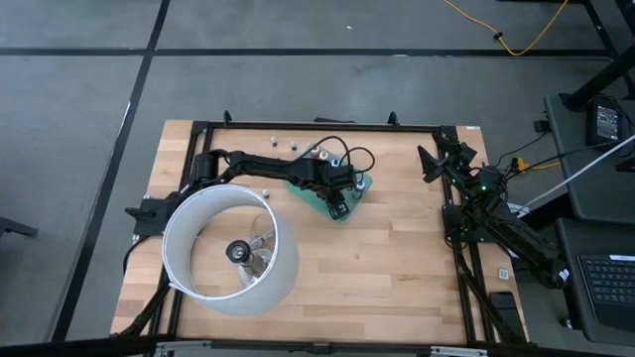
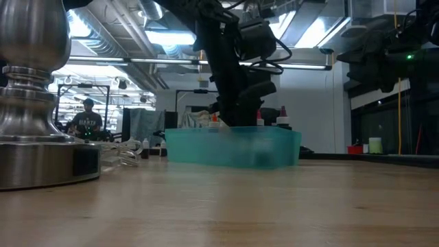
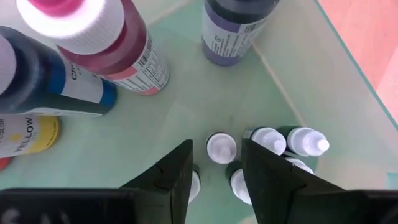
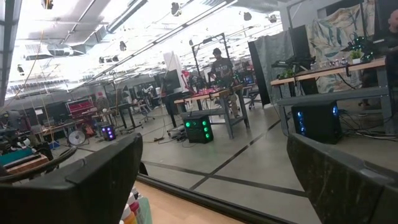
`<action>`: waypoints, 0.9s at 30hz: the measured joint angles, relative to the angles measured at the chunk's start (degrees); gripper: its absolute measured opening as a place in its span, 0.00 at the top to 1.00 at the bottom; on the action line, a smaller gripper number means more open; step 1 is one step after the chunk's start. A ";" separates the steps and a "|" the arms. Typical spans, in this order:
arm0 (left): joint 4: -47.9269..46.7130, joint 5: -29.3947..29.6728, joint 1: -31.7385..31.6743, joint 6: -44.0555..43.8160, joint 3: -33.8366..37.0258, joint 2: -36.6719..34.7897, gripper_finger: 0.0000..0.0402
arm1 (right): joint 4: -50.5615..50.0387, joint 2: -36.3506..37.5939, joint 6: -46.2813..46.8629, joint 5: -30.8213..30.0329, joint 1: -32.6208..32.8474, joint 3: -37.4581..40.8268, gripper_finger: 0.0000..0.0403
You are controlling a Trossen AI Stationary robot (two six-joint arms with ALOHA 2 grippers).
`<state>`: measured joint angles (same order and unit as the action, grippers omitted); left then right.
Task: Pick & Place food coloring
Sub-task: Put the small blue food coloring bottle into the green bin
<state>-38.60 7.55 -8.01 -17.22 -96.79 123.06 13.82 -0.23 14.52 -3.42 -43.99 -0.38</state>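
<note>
The left tool [image 3: 214, 177], fingers slightly parted, hangs inside the teal tray [image 3: 298, 81], a white-capped food coloring bottle [image 3: 221, 147] standing free between its tips. Larger pink [image 3: 115, 43], blue [image 3: 50, 84] and purple bottles [image 3: 236, 28] stand farther across the tray. The right tool [image 1: 434, 162], spread wide, waits well apart from the tray.

Between my fingers [image 3: 214, 177] a white-capped food coloring bottle [image 3: 221, 147] stands upright, low centre; pink [image 3: 106, 43], blue [image 3: 53, 81], yellow [image 3: 28, 134] and dark [image 3: 236, 28] bottles fill the upper frame.
</note>
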 joint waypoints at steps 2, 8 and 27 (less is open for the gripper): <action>-0.58 0.09 -0.06 -0.06 0.00 -0.47 0.67 | 0.00 0.00 -0.01 0.00 -0.02 0.00 0.01; -4.20 1.40 -0.36 -0.67 -2.66 -1.45 0.64 | 0.00 0.00 -0.02 0.00 0.00 -0.01 0.01; 9.15 6.83 -10.17 -16.35 4.09 -12.81 0.48 | -0.02 -0.02 0.00 0.00 0.00 -0.01 0.01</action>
<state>-29.45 14.37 -18.18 -33.57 -92.70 110.25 13.80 -0.25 14.52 -3.42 -43.99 -0.38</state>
